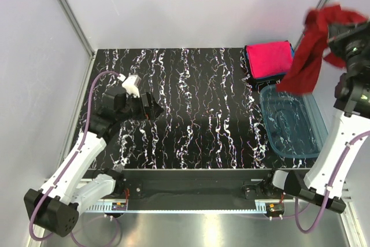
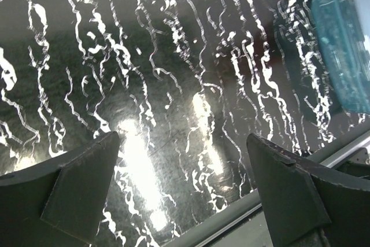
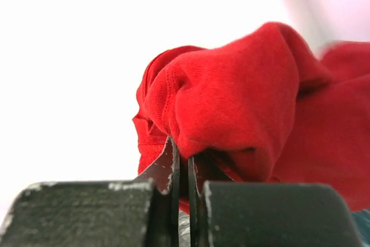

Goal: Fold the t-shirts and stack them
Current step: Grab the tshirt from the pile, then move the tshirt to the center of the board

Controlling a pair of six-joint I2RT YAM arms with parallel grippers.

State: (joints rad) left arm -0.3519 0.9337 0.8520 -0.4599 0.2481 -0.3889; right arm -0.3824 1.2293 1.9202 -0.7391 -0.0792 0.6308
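Your red t-shirt point(image 1: 305, 50) hangs bunched in the air at the far right, above the far end of the blue tub point(image 1: 292, 122) and near the folded pink t-shirt point(image 1: 269, 59) that lies at the back right of the surface point(image 1: 191, 102). The right hand point(image 3: 183, 169) is clamped on a gathered wad of its cloth, jaws all but touching. That is the risk, I judge: you have a pinch on a bunch, not on a hem or shoulder, so it may land crumpled, or its trailing end may drape into the tub or drag across the pink one and spoil that fold. The left hand point(image 2: 185, 160) hovers spread wide and empty over the left of the surface, well apart, too far to catch a corner
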